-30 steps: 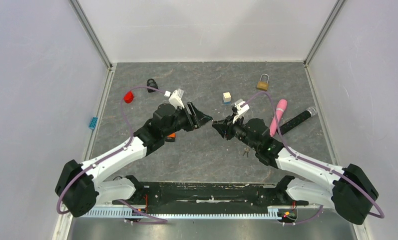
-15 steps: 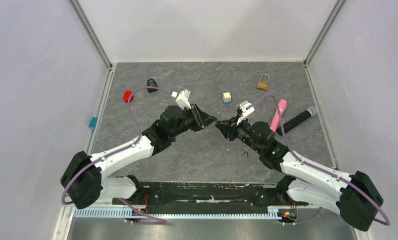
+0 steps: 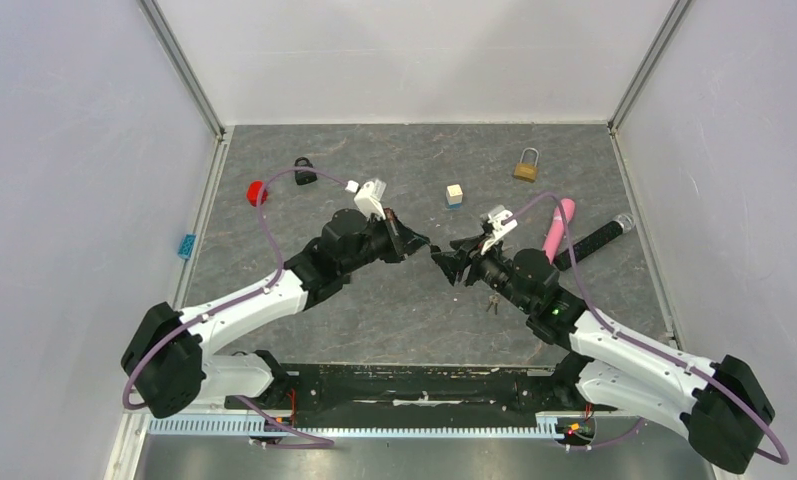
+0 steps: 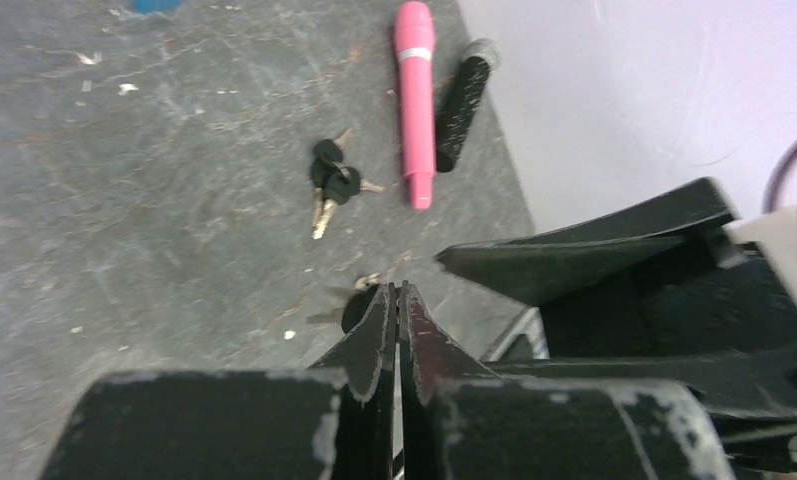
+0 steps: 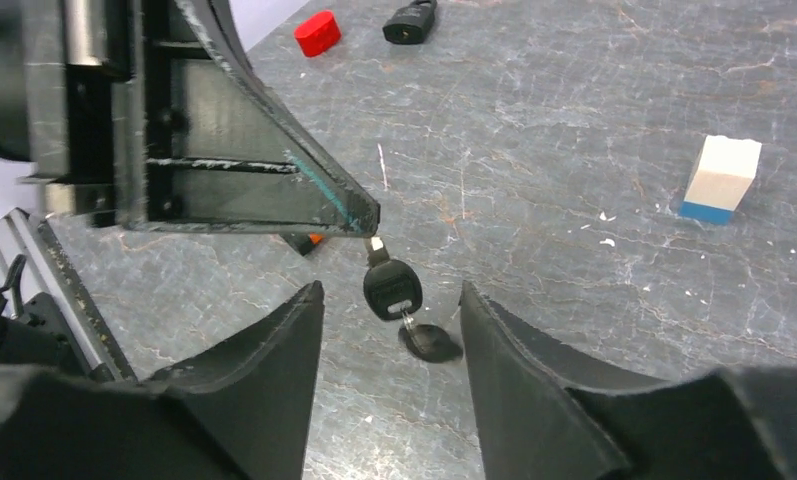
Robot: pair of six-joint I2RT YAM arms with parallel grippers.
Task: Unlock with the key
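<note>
Key [image 5: 391, 290] hangs clamped in your left tool [image 4: 396, 300]; draw the parted right tool [image 3: 450, 258] back without knocking it.

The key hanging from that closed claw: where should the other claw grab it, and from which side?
Probably take the key by its black head. Its blade tip is pinched above in the shut left gripper, so the head hangs free below. The right gripper faces it, open and straddling it; coming straight in from there looks best.
</note>
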